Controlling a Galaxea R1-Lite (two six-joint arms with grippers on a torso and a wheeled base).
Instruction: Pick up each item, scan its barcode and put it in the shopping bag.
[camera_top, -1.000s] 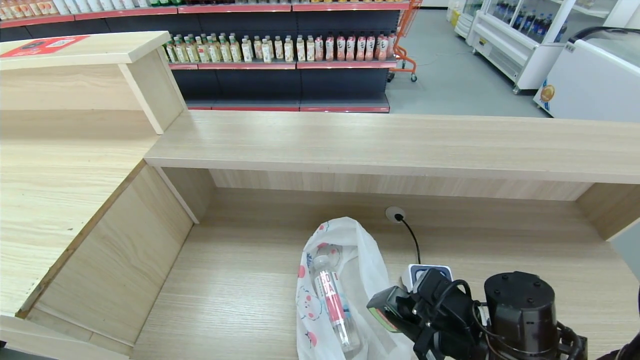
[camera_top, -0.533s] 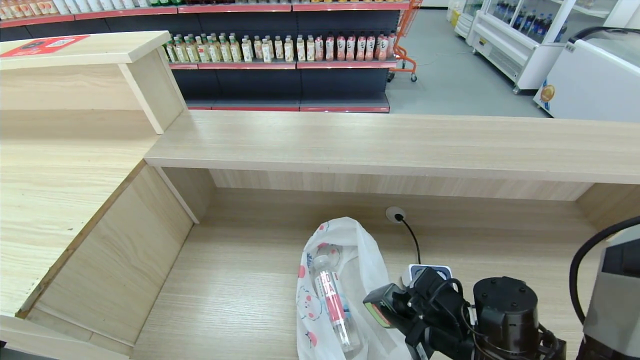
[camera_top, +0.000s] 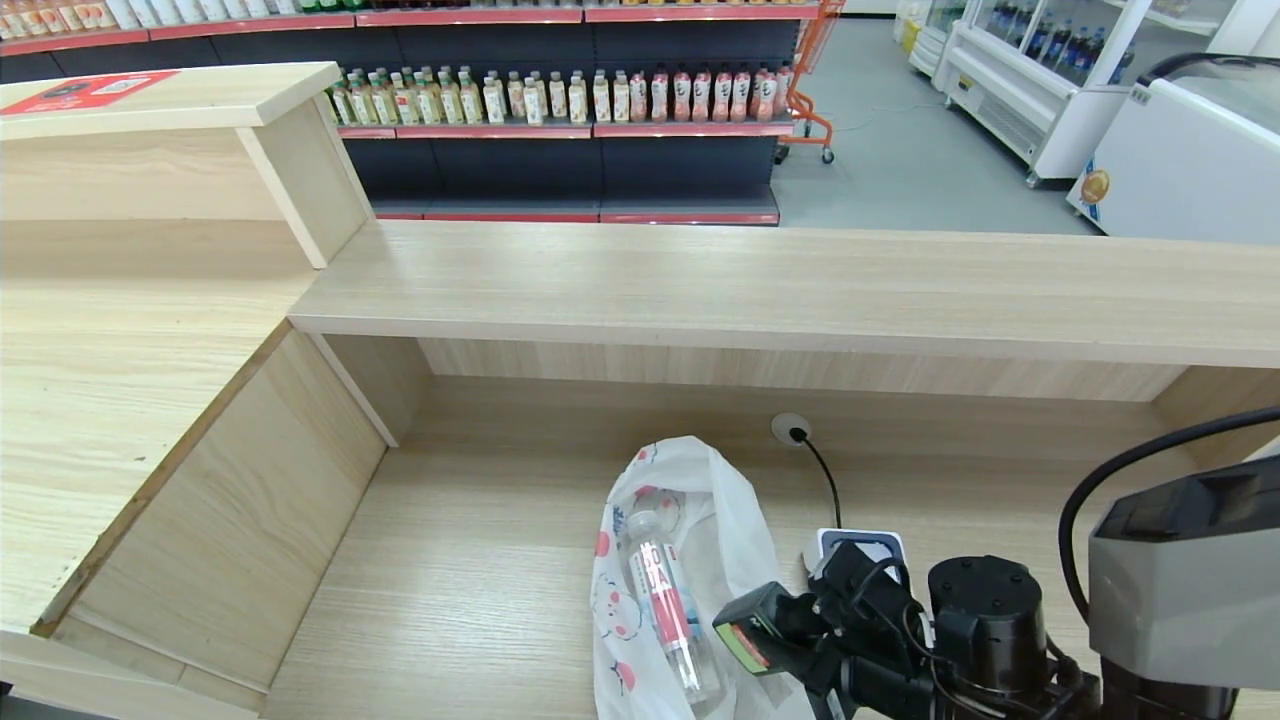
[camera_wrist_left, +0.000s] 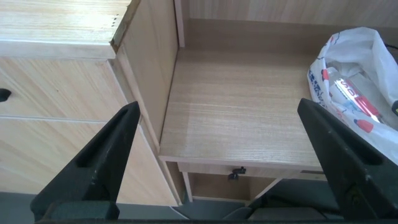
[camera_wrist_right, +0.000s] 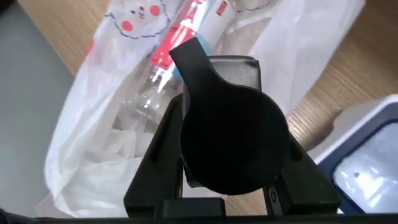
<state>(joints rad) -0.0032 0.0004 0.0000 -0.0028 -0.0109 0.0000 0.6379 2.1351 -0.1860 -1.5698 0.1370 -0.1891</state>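
A white printed shopping bag lies on the lower desk with its mouth open. Inside it rests a clear bottle with a red label. My right gripper is shut on a dark boxy item with a green and red label, which hangs just right of the bag. From the right wrist the held item sits between the fingers, above the bag and bottle. My left gripper is open with nothing in it, off the desk's near left corner, with the bag and bottle far to one side.
A white and blue barcode scanner stands right of the bag, its black cable running to a desk grommet. A raised counter overhangs the back, and a wooden side wall closes the left. Bare desk lies left of the bag.
My right arm has lowered the held item a little, closer to the bag. A grey arm link has come into view at the right edge.
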